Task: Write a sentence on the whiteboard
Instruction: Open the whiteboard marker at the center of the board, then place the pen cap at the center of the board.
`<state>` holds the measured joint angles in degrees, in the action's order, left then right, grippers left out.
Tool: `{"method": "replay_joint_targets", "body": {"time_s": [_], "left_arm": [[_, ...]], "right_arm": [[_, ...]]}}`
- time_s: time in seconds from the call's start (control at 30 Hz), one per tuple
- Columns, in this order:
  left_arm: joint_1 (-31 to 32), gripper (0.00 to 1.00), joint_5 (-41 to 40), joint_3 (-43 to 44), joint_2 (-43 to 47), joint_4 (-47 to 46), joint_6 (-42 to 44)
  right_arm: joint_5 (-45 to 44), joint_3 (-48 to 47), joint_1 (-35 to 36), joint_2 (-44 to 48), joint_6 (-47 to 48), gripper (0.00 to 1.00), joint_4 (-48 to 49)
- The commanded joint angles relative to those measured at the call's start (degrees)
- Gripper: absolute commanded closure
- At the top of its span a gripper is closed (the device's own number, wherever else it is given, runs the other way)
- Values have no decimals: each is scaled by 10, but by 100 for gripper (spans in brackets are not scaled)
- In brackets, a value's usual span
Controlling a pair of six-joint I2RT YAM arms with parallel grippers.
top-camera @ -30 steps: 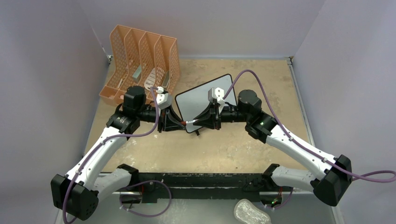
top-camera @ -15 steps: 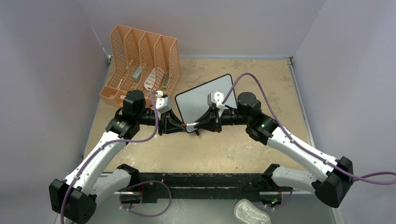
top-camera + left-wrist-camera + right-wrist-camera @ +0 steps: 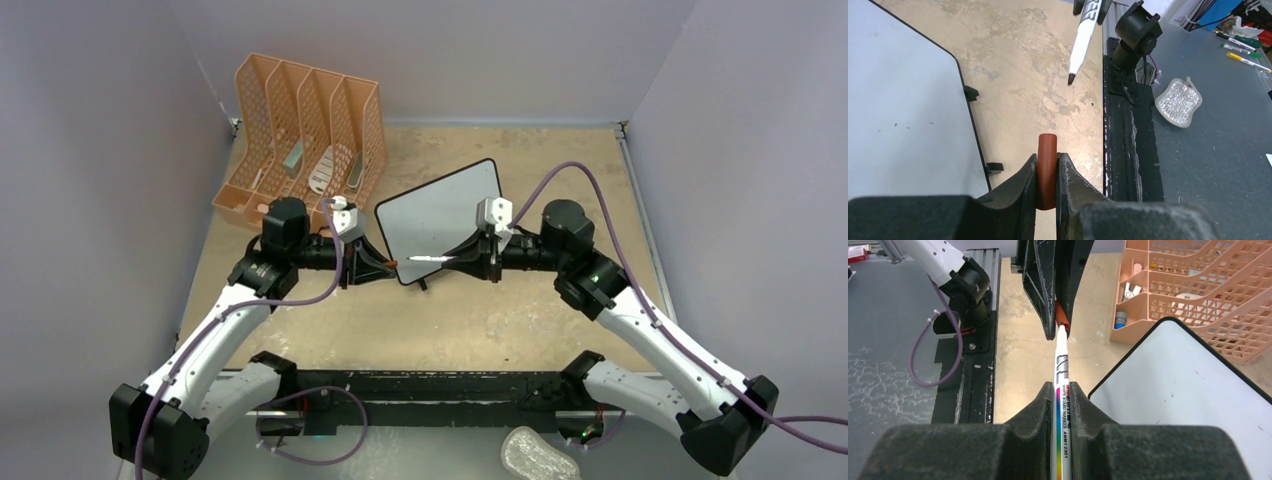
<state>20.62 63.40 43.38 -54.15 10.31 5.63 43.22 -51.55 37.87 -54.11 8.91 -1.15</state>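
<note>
The whiteboard [image 3: 440, 212] lies tilted on the table, blank except for a few tiny specks; no sentence shows on it. My left gripper [image 3: 388, 265] is shut on a red marker cap [image 3: 1047, 162], just off the board's near corner. My right gripper [image 3: 464, 257] is shut on the white whiteboard marker [image 3: 1062, 371], held level. Its bare dark tip [image 3: 1070, 78] points at the cap [image 3: 1062, 317], a short gap away. The board also shows in the left wrist view [image 3: 898, 100] and the right wrist view [image 3: 1193, 385].
An orange perforated file organizer [image 3: 300, 125] with small items stands at the back left, close behind my left arm. A black rail [image 3: 430, 385] runs along the near table edge. A clear textured pad [image 3: 540, 455] and loose pens [image 3: 1243, 50] lie on the grey bench beyond it.
My right gripper has pulled to the right with the marker, drawing it out of the cap. The cap stays in my left gripper, which barely moved.
</note>
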Motion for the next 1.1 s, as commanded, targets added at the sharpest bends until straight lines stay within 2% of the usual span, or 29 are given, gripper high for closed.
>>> {"method": "replay_joint_targets", "body": {"time_s": [0.0, 0.07, 0.2, 0.33, 0.43, 0.53, 0.8, 1.07], "left_arm": [[-2, 100, 0, -14, 4, -37, 5], [-2, 100, -12, -17, 0, -34, 4], [5, 100, -52, -32, -1, -37, -13], [32, 100, -137, -41, -3, -29, -36], [76, 100, -205, -51, -9, -31, -51], [155, 100, -299, -52, -28, -26, -52], [288, 100, -519, -30, -115, -37, -89], [392, 100, -631, -15, -214, -90, -98]], "right_arm": [[12, 8, -12, 19, -15, 100, 29], [-11, 8, -13, 21, -15, 100, 29], [-123, 31, -15, 52, -51, 100, 71], [-242, 66, -15, 106, -84, 100, 122], [-323, 90, -15, 136, -104, 100, 143], [-403, 108, -15, 159, -111, 100, 153], [-506, 144, -14, 194, -120, 100, 163], [-556, 154, -15, 213, -114, 100, 156]]}}
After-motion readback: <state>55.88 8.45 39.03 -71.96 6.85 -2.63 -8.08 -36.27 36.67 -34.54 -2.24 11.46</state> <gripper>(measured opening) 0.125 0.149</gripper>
